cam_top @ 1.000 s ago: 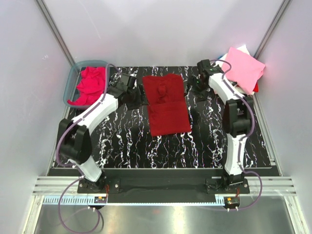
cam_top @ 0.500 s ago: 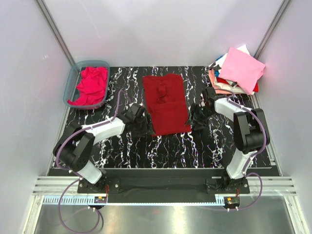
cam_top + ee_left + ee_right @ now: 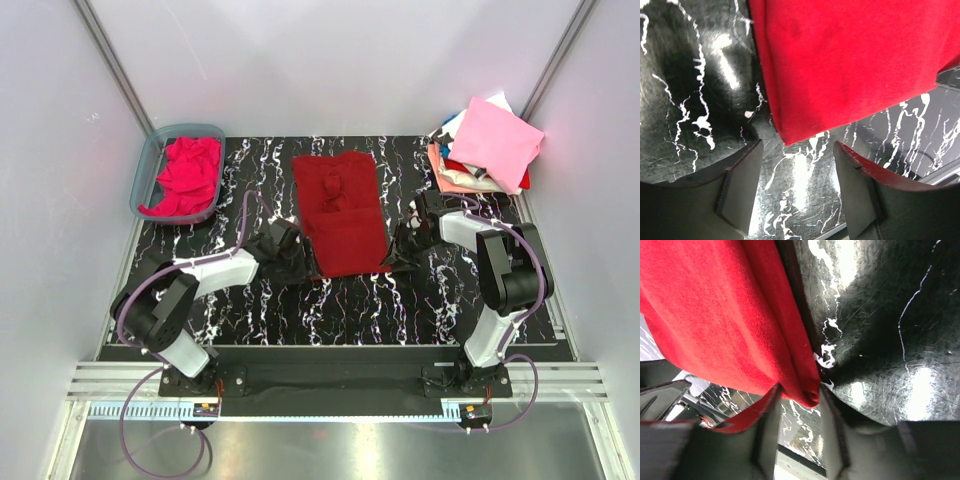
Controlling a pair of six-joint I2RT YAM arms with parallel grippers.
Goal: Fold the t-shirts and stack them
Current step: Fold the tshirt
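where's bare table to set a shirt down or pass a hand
Bare table: the near strip between the crimson shirt and the front edge; far strips between tub and shirt, shirt and folded stack. Crowded: left gripper and right gripper at the shirt's near corners, and the far-right corner.

The t-shirt (image 3: 340, 215) is crimson; the table (image 3: 380, 305) black, white-veined.

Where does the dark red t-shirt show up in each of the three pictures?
Top external: dark red t-shirt lies flat mid-table, between both arms.
Left wrist: dark red t-shirt corner fills the upper right.
Right wrist: dark red t-shirt edge fills the upper left.
Shared landmark: the black white-veined table under it.
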